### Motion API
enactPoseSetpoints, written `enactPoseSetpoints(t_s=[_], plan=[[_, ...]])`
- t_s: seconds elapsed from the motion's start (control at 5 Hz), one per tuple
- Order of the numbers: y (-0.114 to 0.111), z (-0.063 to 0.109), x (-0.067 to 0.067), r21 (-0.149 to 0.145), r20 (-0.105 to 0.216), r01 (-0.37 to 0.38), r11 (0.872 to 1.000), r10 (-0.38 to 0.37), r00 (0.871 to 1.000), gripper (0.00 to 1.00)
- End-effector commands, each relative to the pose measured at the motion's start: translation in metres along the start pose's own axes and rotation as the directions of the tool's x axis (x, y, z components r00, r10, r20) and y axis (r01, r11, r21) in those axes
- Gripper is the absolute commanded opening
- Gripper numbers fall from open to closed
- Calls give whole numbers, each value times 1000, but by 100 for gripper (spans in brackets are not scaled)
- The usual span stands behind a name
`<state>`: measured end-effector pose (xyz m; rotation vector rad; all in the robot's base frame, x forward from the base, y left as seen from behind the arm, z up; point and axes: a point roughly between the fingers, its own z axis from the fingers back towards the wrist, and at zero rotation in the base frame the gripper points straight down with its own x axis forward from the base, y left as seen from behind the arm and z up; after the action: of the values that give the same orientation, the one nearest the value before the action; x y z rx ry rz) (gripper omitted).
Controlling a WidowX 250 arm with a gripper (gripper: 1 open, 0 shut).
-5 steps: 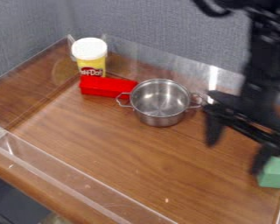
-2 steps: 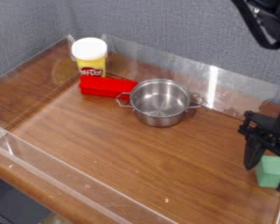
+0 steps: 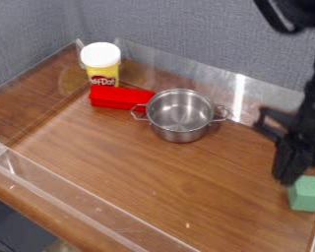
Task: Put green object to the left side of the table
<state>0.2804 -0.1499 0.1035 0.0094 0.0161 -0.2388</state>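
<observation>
Apparently the pick is unfinished: the claw (image 3: 285, 177) looks closed just beside the green block (image 3: 305, 195), with no clear grip on it. Next, it must open and straddle the block on the counter (image 3: 160, 193).

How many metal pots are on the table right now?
1. The steel pot sits toward the back of the table, just right of the red block. No other is hidden behind the arm.

The block (image 3: 305, 194) was pale green, the pot (image 3: 181, 115) silvery, the rectangular block (image 3: 121, 97) red, the Play-Doh tub (image 3: 101, 67) yellow with a white lid (image 3: 99, 54), the worktop (image 3: 134, 187) brown wood-grained.
</observation>
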Motion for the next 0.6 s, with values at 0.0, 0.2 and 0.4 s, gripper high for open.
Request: enactPoseSetpoints(t_s=[0.0, 0.2, 0.4], plan=[[31, 59, -10, 12, 119, -67, 998, 65, 991, 0], [59, 83, -23, 19, 148, -130, 991, 126, 981, 0], [52, 77, -26, 15, 133, -104, 994, 101, 986, 0]])
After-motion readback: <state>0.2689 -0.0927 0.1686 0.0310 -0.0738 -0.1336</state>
